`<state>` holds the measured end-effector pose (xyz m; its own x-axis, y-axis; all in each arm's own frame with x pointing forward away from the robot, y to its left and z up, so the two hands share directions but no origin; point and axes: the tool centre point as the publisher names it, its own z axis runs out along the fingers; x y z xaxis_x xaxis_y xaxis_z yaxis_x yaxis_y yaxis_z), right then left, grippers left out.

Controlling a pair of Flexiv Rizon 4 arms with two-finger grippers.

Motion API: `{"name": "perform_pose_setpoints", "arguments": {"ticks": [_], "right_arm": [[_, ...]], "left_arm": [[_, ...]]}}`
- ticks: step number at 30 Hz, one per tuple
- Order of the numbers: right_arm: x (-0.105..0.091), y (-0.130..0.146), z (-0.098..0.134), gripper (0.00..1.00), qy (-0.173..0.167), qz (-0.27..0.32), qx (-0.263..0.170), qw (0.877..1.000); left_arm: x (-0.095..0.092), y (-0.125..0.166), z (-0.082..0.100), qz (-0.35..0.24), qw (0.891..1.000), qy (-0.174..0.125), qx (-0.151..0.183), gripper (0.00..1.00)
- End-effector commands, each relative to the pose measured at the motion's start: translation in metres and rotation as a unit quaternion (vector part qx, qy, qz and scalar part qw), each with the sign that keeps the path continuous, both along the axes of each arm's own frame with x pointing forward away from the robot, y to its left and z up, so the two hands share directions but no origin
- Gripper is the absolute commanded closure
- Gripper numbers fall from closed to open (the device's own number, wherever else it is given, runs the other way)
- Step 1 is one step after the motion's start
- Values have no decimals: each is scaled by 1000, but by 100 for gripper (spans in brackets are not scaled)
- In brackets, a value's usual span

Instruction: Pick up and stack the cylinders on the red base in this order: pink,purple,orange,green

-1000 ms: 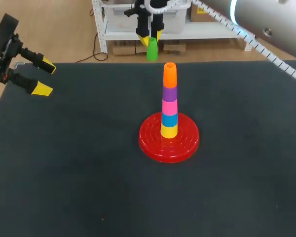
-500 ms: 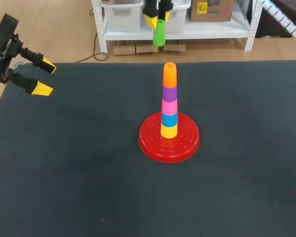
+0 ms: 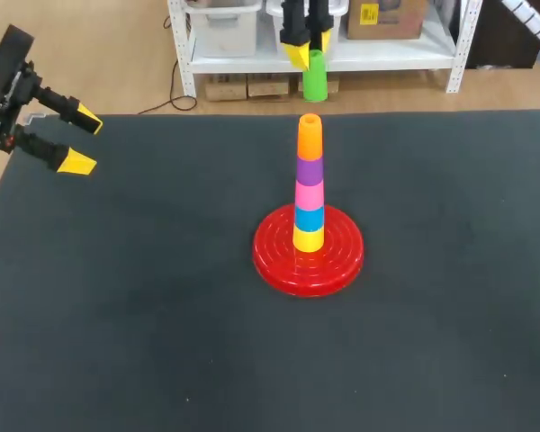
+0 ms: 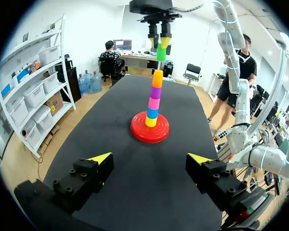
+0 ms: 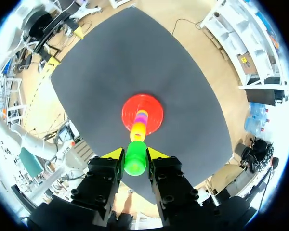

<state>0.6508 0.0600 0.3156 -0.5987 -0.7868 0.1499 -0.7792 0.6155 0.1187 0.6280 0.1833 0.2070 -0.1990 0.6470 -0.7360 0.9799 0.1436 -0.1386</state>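
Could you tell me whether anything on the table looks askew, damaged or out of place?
Nothing stands out. The stack on the red base stands straight, orange cylinder on top, and the right gripper holds the green cylinder upright above it.

Dark grey table (image 3: 117,315) (matte surface), blue cylinder (image 3: 309,219) stacked on yellow cylinder (image 3: 308,239)

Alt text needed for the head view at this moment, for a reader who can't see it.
The right gripper holds the green cylinder in the air above the stack on the red base, clear of the orange cylinder at its top. The left gripper hangs open at the far left corner of the dark table.
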Motion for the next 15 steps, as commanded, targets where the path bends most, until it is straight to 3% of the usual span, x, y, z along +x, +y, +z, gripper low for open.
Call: {"name": "perform_pose_setpoints", "arguments": {"ticks": [1,6,15], "right_arm": [[2,1,5,86,6,0,-3,1000],[2,1,5,100,6,0,-3,1000],[2,1,5,100,6,0,-3,1000]], "left_arm": [[0,0,-1,0,1000,-2,-1,0],[0,0,-1,0,1000,-2,-1,0],[0,0,-1,0,1000,-2,-1,0]]}}
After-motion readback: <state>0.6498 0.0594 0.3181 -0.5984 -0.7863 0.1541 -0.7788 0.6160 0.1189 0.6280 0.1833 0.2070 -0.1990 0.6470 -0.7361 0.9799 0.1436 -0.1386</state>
